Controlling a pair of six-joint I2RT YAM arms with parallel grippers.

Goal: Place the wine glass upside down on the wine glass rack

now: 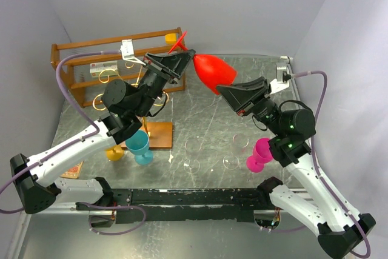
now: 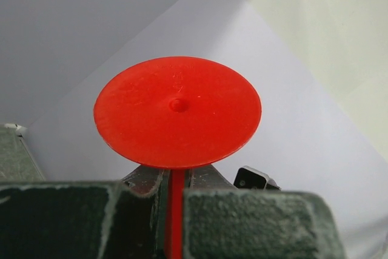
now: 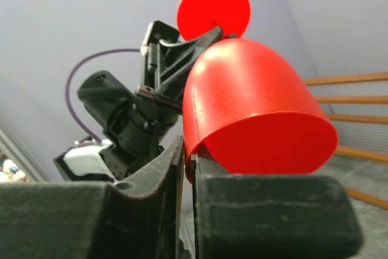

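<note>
The red wine glass (image 1: 213,71) hangs on its side in the air above the far part of the table, held between both arms. My left gripper (image 1: 188,57) is shut on its thin stem (image 2: 176,210), just behind the round foot (image 2: 177,112). My right gripper (image 1: 225,92) is shut on the rim of the bowl (image 3: 254,107), with one finger inside and one outside. In the right wrist view the foot (image 3: 213,7) shows beyond the bowl. The wine glass rack's wooden base (image 1: 159,136) and a few gold curls (image 1: 108,77) peek out from behind my left arm.
An orange-brown wooden crate (image 1: 79,65) stands at the back left. A teal glass (image 1: 139,144) and a yellow glass (image 1: 115,151) stand by the rack's base. A pink glass (image 1: 262,153) is near my right arm, and clear glasses (image 1: 194,145) stand mid-table.
</note>
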